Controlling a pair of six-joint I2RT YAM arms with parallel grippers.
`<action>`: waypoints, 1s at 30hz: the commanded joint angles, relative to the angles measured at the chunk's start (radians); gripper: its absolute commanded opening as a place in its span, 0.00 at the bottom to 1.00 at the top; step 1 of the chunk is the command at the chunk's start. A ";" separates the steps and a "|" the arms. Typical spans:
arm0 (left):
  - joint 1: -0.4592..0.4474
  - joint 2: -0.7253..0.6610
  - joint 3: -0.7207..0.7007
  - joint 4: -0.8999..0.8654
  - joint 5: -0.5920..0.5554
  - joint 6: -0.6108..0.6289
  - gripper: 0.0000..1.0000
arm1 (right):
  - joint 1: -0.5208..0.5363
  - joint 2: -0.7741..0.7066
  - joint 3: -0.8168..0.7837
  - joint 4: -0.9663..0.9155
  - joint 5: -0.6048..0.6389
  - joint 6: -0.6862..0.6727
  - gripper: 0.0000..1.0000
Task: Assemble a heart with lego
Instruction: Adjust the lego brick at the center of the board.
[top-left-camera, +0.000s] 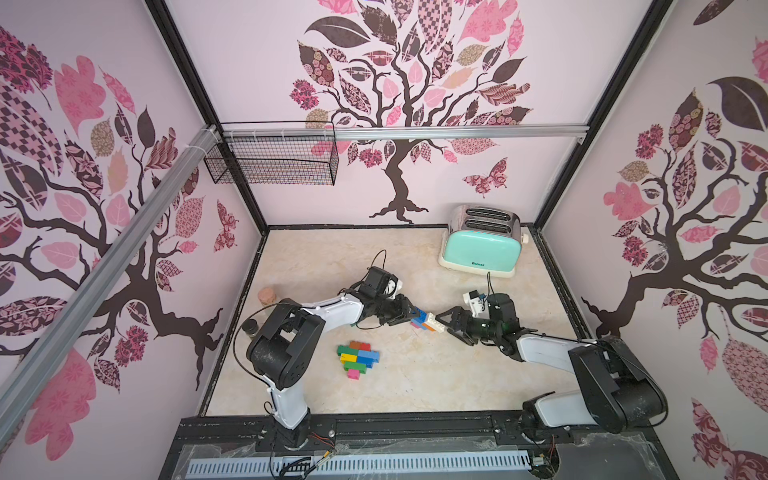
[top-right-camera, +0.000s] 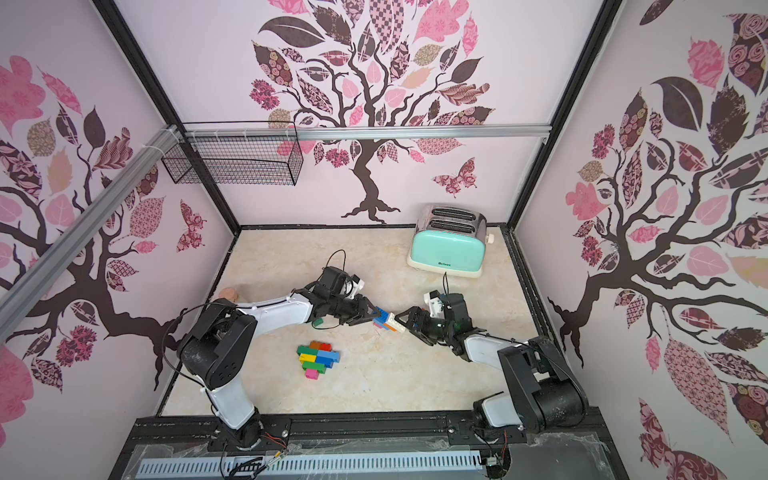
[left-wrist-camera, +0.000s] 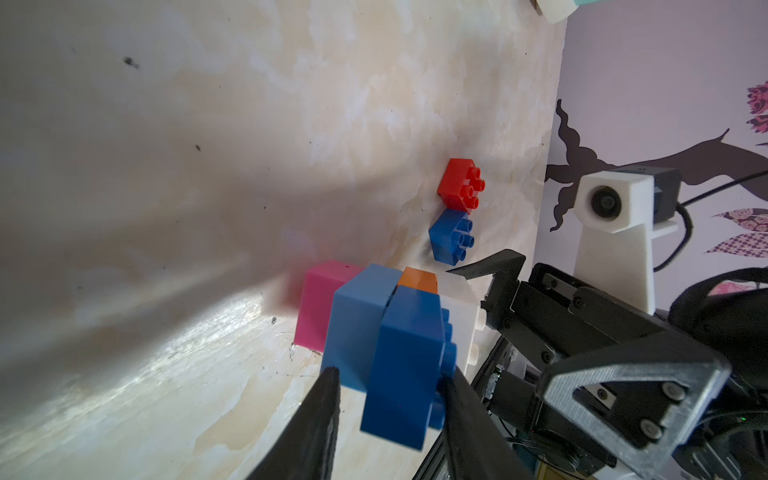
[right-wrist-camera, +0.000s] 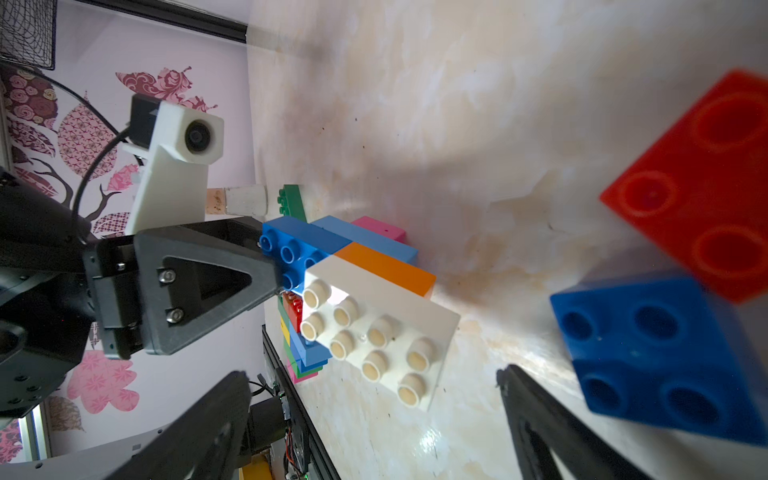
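Centre of the tabletop (top-left-camera: 415, 386): in both top views the left gripper (top-left-camera: 411, 314) (top-right-camera: 372, 314) and the right gripper (top-left-camera: 441, 324) (top-right-camera: 402, 323) meet nose to nose at a brick cluster (top-left-camera: 424, 322).
Left jaws: narrow and clamped on the cluster's blue end. In the left wrist view the fingers (left-wrist-camera: 328, 399) flank the light blue brick (left-wrist-camera: 353, 332) and the studs of the dark blue brick (left-wrist-camera: 407, 365).
Right jaws: spread wide, with one finger on either side of the white brick (right-wrist-camera: 374, 332) and neither touching it.
Brick cluster: a pink brick (left-wrist-camera: 320, 303), the two blue ones, an orange brick (left-wrist-camera: 417, 282) and the white one are joined in a staggered stack. It lies sideways, with the white studs turned toward the right gripper.
Loose bricks: a red brick (left-wrist-camera: 459, 185) and a blue brick (left-wrist-camera: 451, 241) sit just beside each other on the table, near the cluster. Both are blurred at the right edge of the right wrist view.
Green brick (top-right-camera: 318, 322): under the left forearm, left of the cluster.
Partial heart (top-left-camera: 358, 358): lower left of the grippers. Green, red, yellow, blue and pink bricks lie flat there, apart from the cluster.
Toaster (top-left-camera: 482, 245): mint green, upper right of the table, by the back wall.
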 joint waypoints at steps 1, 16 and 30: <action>0.013 0.000 -0.037 0.015 0.003 -0.014 0.42 | -0.002 0.019 0.020 0.019 -0.021 0.011 0.97; 0.026 -0.021 -0.090 0.076 0.014 -0.039 0.47 | 0.047 0.046 0.094 -0.027 -0.008 -0.009 0.96; 0.027 -0.077 -0.070 0.014 -0.031 -0.014 0.58 | 0.047 -0.015 0.119 -0.171 0.037 -0.098 0.96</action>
